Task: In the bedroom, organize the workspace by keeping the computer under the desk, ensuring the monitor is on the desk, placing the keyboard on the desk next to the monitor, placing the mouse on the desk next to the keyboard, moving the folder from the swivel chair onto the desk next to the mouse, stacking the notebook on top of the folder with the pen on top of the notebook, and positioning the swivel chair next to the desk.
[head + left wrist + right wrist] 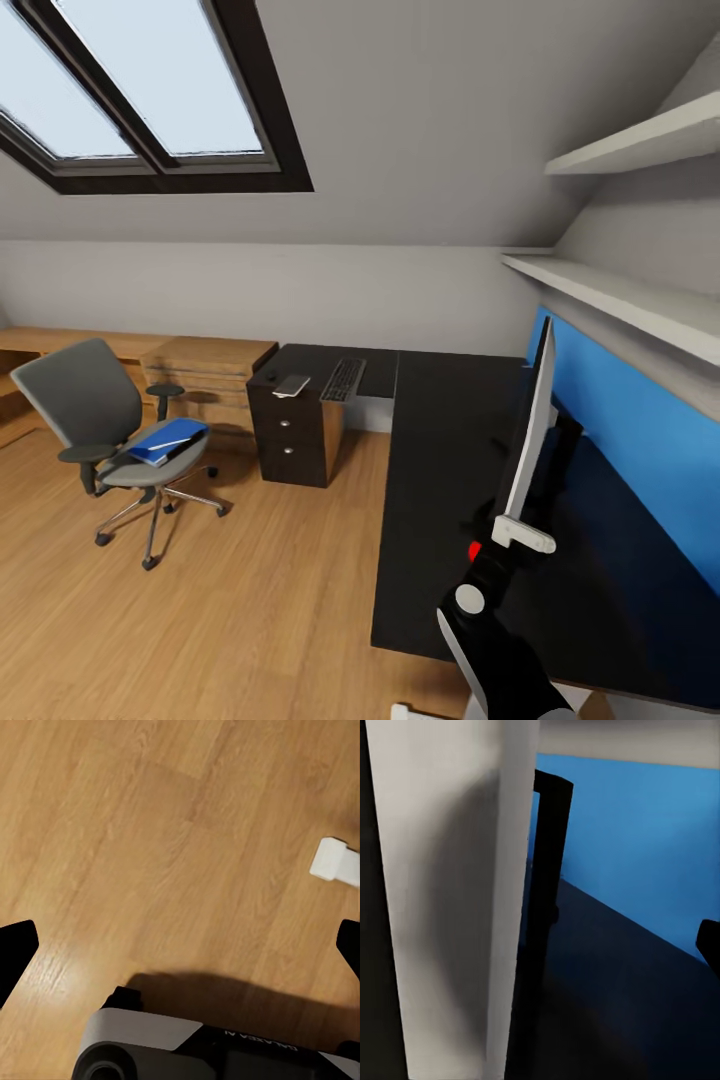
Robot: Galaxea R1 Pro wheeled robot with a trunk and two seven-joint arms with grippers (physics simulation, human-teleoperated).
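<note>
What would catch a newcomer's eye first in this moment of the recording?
The monitor stands edge-on upon the black desk at right, with the right gripper at its lower edge. Across the wood floor at left, the swivel chair carries the bright blue folder.

Head camera looks down from high over the worktop (440, 440); right wrist camera sits tight against the monitor (450, 900) – shared with head view – left wrist faces the floor (150, 832).
</note>
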